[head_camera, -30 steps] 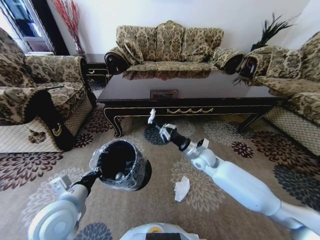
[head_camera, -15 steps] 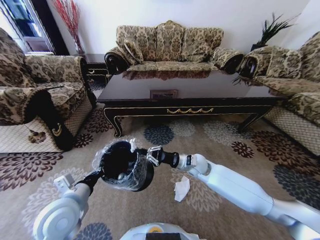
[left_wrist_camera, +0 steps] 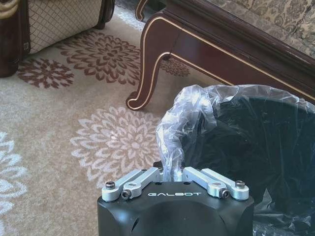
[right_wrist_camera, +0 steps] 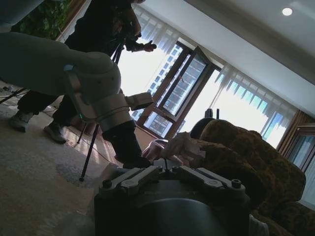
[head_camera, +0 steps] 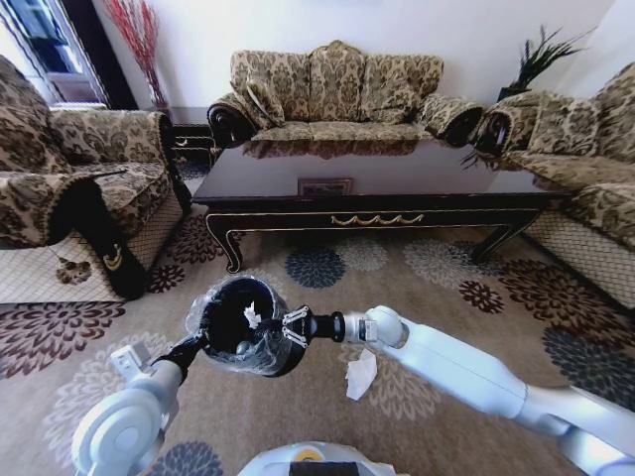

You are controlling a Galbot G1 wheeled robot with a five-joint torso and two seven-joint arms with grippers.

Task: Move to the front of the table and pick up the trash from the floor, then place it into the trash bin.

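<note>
The trash bin (head_camera: 241,326) is held off the carpet in front of the table (head_camera: 377,183), its bag-lined rim pinched by the left gripper (left_wrist_camera: 172,173). A white scrap (head_camera: 252,316) is gripped over the bin's mouth by the right gripper (head_camera: 288,326) (fingers closed on it). Right of the bin, crumpled white paper (head_camera: 361,374) lies on the carpet.

The head camera looks down over the rug toward the table (head_camera: 377,188). The left wrist camera sits close against the trash bin (left_wrist_camera: 256,147), both views sharing it; the right wrist camera tilts up toward windows.
</note>
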